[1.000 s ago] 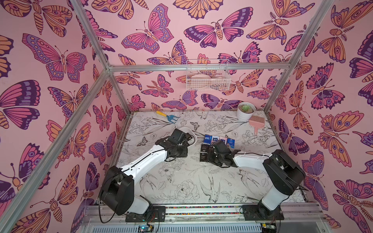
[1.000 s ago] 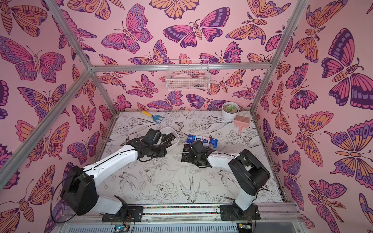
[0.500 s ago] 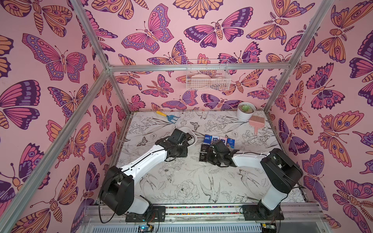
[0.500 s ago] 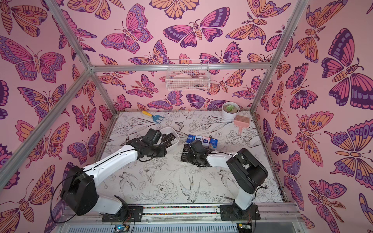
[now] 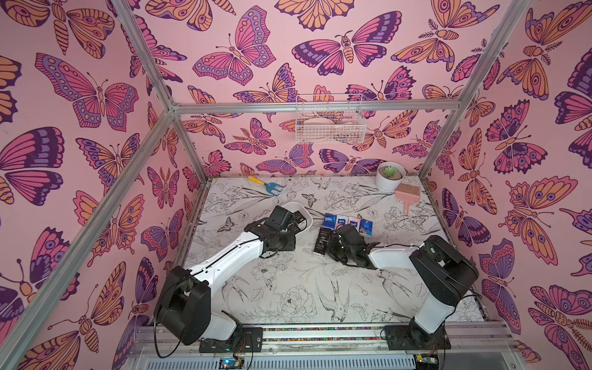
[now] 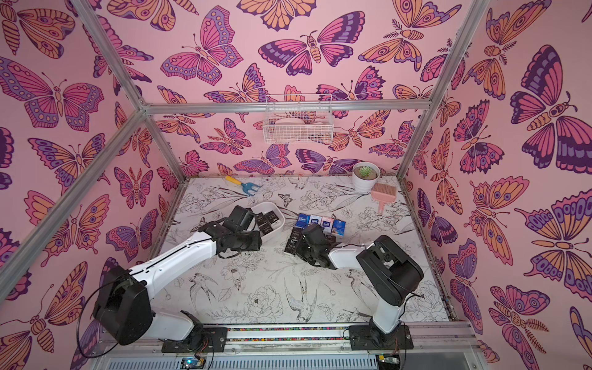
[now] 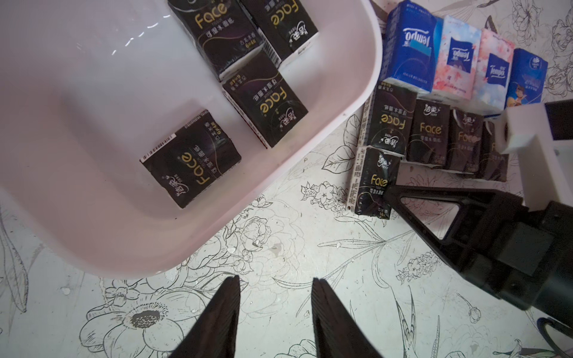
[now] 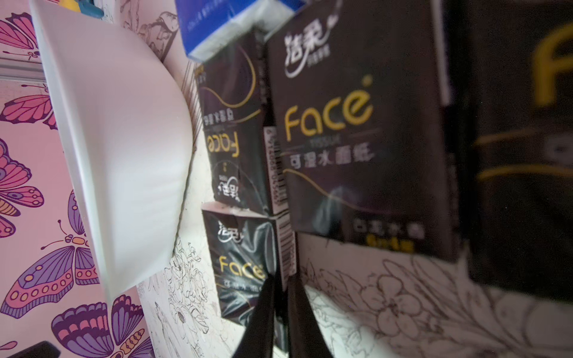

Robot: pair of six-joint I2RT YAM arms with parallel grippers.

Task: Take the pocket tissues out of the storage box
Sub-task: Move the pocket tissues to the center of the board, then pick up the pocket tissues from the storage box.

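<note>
Tissues (image 7: 190, 158): four black in box (image 7: 77, 139), others rowed beside on floral desk (image 7: 310, 248); left gripper (image 7: 276, 279) open, right gripper (image 8: 282, 277) closed, touching one.

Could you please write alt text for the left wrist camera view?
A white storage box holds four black pocket tissue packets; beside it on the floral table lie four coloured packets and five black ones. The right gripper reaches the nearest black packet, while the open left gripper hovers over the table.

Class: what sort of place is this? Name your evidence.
Probably a staged robot test booth: aluminium frame, butterfly-print walls, left arm and right arm bolted to a rail, pocket tissues as props.
</note>
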